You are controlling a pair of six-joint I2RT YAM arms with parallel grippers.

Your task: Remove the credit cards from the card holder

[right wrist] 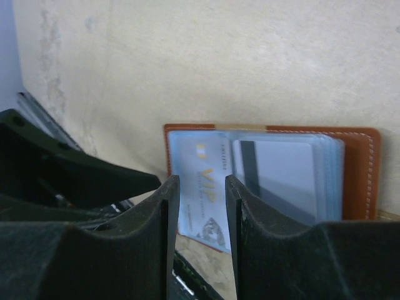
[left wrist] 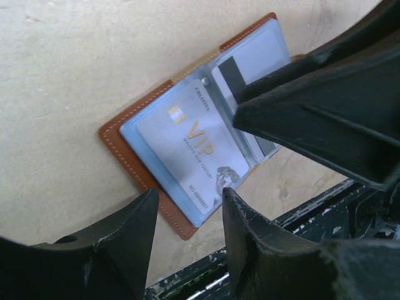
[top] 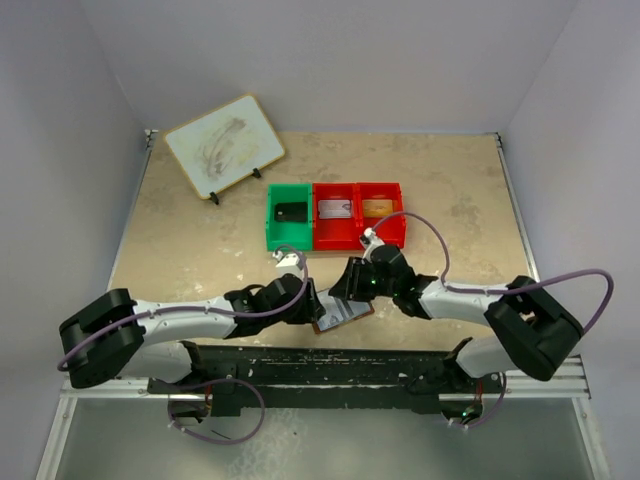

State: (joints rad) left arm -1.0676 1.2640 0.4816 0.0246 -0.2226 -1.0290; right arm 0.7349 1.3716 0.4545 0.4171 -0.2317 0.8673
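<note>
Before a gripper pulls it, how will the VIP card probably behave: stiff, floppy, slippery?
Probably stiff: the VIP card lies flat with straight edges. Likely slippery, since its face looks glossy. It sits tucked in the card holder, so pulling may drag that thin holder along.

**Card holder open, cards in their sleeves**

The card holder (top: 343, 316) lies open before me near the front edge of the table (top: 200, 230), with stitched brown leather beneath and clear sleeves facing up. A pale blue VIP card (left wrist: 187, 150) fills one sleeve. Just beside it, the second card (left wrist: 250, 62), with a dark stripe, sits in the other half.
</note>
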